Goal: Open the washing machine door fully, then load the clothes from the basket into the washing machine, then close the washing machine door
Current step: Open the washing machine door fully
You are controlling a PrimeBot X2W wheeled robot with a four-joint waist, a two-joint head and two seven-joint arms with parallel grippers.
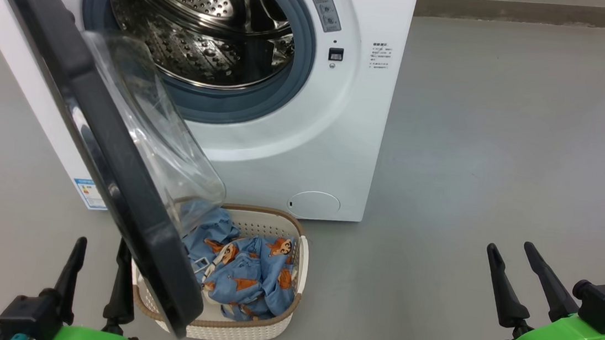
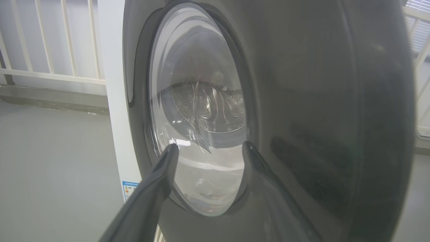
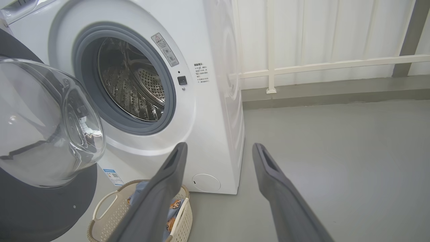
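The washing machine door (image 1: 127, 203) hangs open from its hinge at 9 o'clock of the drum mouth, its glass dome facing right. At 6 o'clock below the mouth sits the basket (image 1: 242, 333), holding the clothes (image 1: 248, 276) and partly under the door. The left gripper (image 1: 103, 241), at 7 o'clock in the head view, points upward with its jaws released and empty, just beside the door's outer face; I cannot tell whether it touches. The right gripper (image 1: 510, 245), at 4 o'clock, is likewise released and well apart from the machine.

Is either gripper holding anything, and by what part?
Nothing is held: left gripper and right gripper are open and empty; the clothes lie in the basket.
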